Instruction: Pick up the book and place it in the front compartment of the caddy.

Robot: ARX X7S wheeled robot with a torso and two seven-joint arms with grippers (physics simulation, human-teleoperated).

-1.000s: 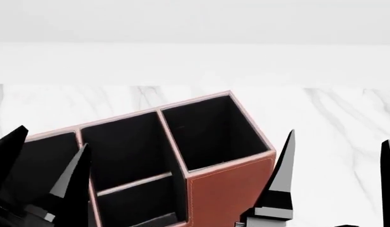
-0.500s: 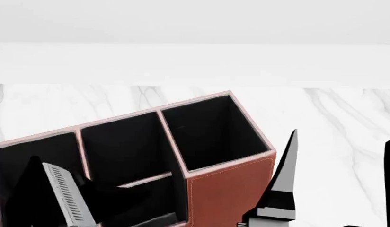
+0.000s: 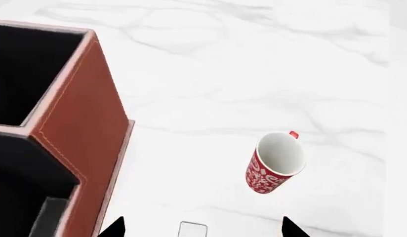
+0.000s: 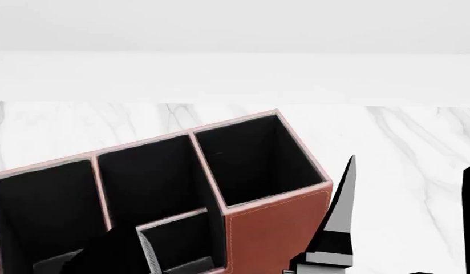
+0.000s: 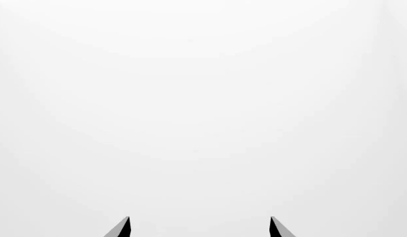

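A white marble tabletop (image 4: 417, 148) with faint grey veins runs back to a plain white wall. On it stands the caddy (image 4: 277, 231), a reddish-brown box with a pale pink rim and black lining, set at an angle in the head view. Its tall square end compartment is nearest the right side of that view, a long end compartment lies at the left edge, and between them the middle section is split by a low pale divider. The front compartment (image 4: 182, 242) is the nearer half of that middle section, low in the head view.

The book cannot be made out with any certainty. A dark shape with a pale ribbed edge sits at the bottom of the head view, just beside the front compartment, but it cannot be told whether that is the book or part of the left arm.

In the left wrist view the left end effector (image 3: 200, 228) shows two black fingertips spread apart with a small pale, dark-edged object in view between them, above the marble beside the caddy's outer wall. A red-and-white patterned mug (image 3: 274, 163) stands upright on the marble, well apart from the caddy.

The right end effector (image 4: 406, 220) stands to the right of the caddy, its two pointed fingers apart and empty; its wrist view shows only white.
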